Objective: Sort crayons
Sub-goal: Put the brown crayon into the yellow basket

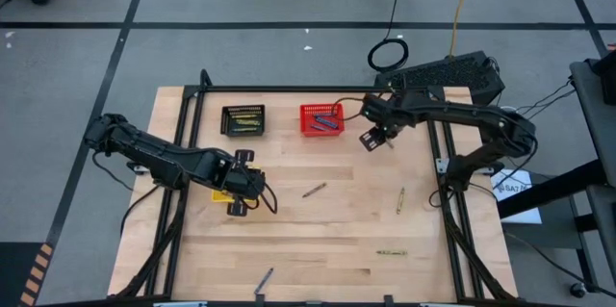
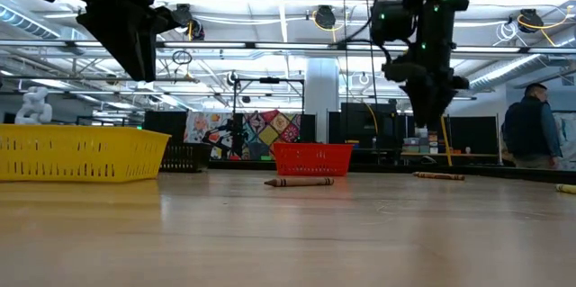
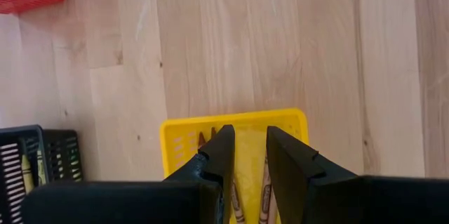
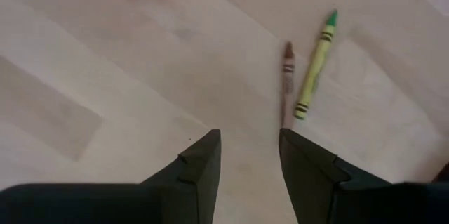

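Left jaws [image 3: 245, 155] apart, above crayons [image 3: 265, 194]

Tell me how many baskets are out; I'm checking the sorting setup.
3. The black basket and the red basket sit side by side at the table's far side; the yellow basket lies partly under the left tool. None seems hidden.

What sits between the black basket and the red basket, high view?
Nothing. In the high view only bare table shows between the black basket and the red basket; no crayon lies in that gap.
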